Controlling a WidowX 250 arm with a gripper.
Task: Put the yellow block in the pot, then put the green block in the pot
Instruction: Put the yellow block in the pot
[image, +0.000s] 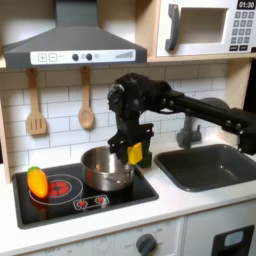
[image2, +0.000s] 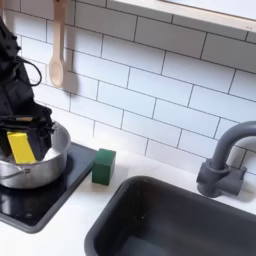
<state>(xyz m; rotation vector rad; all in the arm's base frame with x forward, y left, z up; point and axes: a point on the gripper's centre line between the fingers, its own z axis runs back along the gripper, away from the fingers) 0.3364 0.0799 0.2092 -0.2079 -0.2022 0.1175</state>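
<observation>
The pincer pinched the yellow block just above the pot's rim over the stovetop, while the green block stood on the desk between the stovetop and the sink in the second exterior view.

An orange-yellow toy vegetable with a green tip lies on the black hob, over the red burner ring near the hob's left edge in the first exterior view. A dark grey sink is sunk into the worktop, with a grey tap at its back edge. Two wooden utensils, a spatula and a spoon, hang on the white tiled wall. Above are an extractor hood and a microwave.
</observation>
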